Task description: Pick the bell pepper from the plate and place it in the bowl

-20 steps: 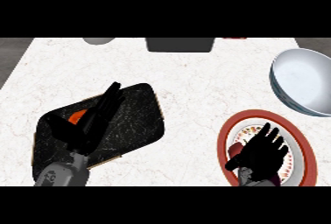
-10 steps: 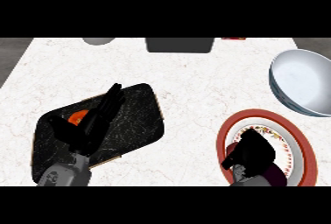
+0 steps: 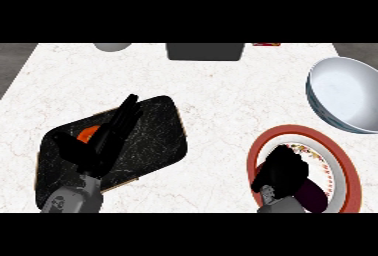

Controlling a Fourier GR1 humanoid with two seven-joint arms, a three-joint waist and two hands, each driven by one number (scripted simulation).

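A dark purple, rounded bell pepper [image 3: 313, 194] lies on the red-rimmed, patterned plate [image 3: 336, 155], mostly hidden; its axis cannot be told. The right robot hand [image 3: 280, 170] curls over it. The glossy bowl [image 3: 347, 92] sits beyond. The left robot hand [image 3: 107, 137] rests straight-fingered over a dark marbled board [image 3: 159, 135] on the pale marble surface [image 3: 221, 90].

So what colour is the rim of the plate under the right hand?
Red-brown, on the plate in the head view.

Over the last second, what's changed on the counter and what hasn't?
The right hand went from spread open over the red-rimmed plate to curled shut, shifting a little to the left; a dark purple thing now shows beside it. Whether the fingers hold anything is hidden. The left hand, dark board and bowl stayed put.
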